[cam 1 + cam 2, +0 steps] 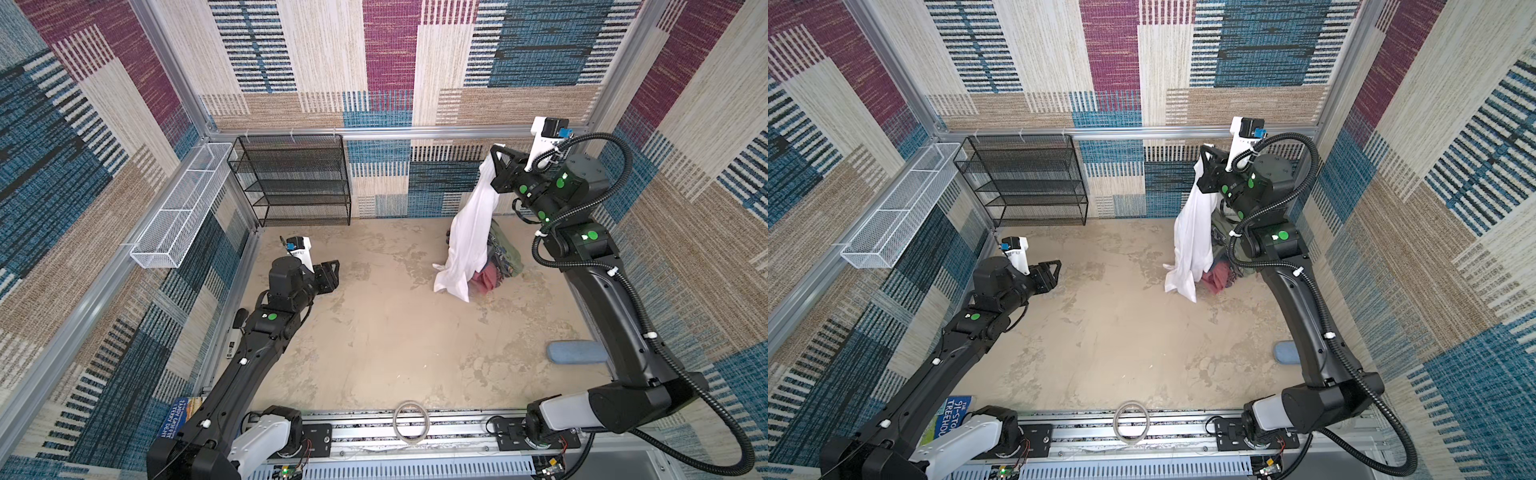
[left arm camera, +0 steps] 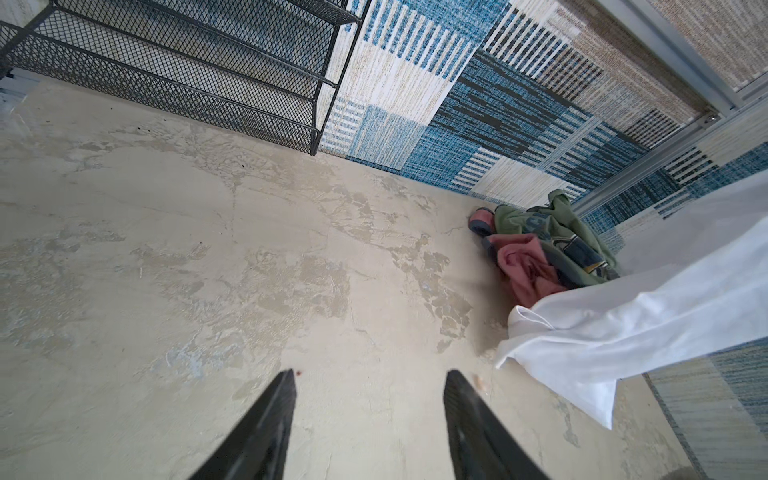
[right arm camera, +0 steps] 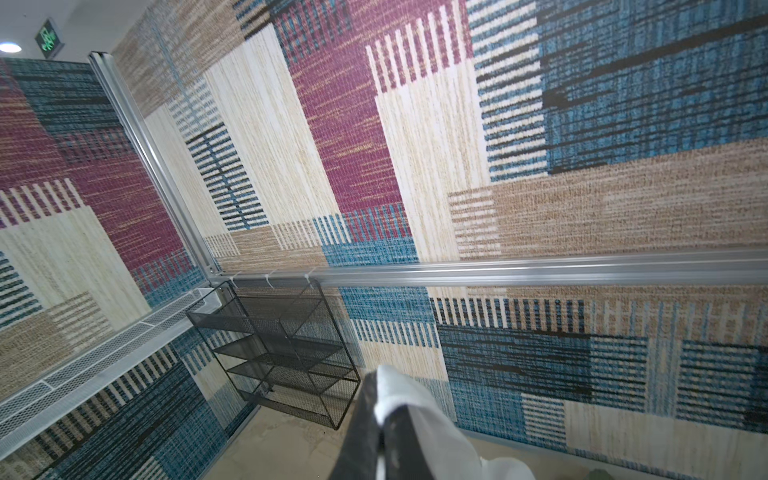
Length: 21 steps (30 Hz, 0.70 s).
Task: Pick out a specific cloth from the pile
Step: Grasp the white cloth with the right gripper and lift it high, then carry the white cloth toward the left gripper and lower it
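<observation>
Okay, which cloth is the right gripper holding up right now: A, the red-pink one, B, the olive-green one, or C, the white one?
C: the right gripper is shut on the white cloth, which hangs from it beside the pile.

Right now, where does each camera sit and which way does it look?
Both top views: high over the near edge, looking down on the table; left arm and right arm show.
Left wrist: on the left arm, looking past the open left gripper toward the pile.
Right wrist: on the right arm, facing the back wall; right gripper pinches the white cloth.
Shared: all show the black rack and white cloth.
</observation>
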Motion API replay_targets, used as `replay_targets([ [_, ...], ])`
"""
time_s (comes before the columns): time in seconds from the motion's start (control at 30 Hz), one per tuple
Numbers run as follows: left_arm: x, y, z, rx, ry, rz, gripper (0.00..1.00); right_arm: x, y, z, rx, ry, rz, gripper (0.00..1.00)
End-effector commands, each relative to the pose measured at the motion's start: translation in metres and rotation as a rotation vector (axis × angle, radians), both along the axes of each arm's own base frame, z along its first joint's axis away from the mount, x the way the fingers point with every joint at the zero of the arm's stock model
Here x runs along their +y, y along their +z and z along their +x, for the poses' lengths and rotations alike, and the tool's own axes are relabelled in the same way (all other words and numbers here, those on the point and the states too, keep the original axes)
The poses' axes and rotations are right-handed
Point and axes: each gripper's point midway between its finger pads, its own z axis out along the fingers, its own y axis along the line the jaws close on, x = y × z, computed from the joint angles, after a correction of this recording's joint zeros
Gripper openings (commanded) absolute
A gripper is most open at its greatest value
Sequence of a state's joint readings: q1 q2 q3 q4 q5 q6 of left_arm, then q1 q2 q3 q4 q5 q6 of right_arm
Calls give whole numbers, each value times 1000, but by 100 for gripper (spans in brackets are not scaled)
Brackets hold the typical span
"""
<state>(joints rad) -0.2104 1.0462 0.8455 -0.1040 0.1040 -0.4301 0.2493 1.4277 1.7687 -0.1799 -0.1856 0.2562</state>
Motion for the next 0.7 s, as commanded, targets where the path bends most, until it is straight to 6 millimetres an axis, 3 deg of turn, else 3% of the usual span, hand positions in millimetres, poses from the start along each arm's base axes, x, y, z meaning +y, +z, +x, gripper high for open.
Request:
replay_targets([
  [0.0, 1, 8, -3, -8, 6, -10, 60, 16, 20, -11, -54, 108, 4, 0],
  [0.17, 7, 26, -12, -8, 19, 14, 59, 47, 35, -12, -70, 283, 22, 0],
  [0.37, 18, 48, -32, -22, 50, 49, 59, 112, 44, -7, -90, 452, -6, 0],
  [0.67, 37, 55, -63, -10, 98, 111, 58, 187, 58, -3, -132, 703, 72, 0],
])
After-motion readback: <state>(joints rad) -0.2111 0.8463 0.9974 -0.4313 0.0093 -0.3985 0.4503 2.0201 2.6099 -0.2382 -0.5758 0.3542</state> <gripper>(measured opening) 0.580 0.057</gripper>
